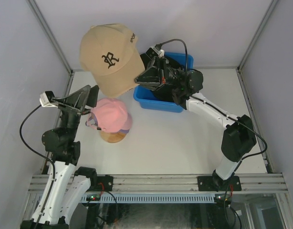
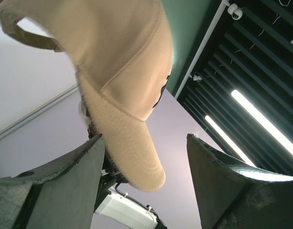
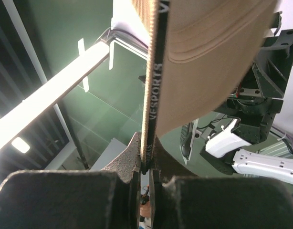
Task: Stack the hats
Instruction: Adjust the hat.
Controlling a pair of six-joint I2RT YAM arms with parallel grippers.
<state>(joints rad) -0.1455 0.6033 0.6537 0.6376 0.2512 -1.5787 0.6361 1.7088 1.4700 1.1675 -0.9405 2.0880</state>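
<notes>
A tan hat [image 1: 109, 58] with a black letter on its front hangs high in the air. My right gripper [image 1: 138, 79] is shut on the hat's edge; in the right wrist view the fingers pinch the black brim edge [image 3: 147, 162] of the tan hat [image 3: 213, 47]. A pink hat [image 1: 113, 116] sits on the wooden head-form [image 1: 113, 138], with a lavender edge showing beneath it. My left gripper [image 1: 88, 97] stands open just left of the pink hat, pointing upward. In the left wrist view the tan hat [image 2: 122, 71] hangs above the open left gripper [image 2: 144, 160], its brim tip near the left finger.
A blue plastic bin [image 1: 156, 102] stands at the back of the table, partly under my right arm. White walls with metal corner posts close in the table at the left, the back and the right.
</notes>
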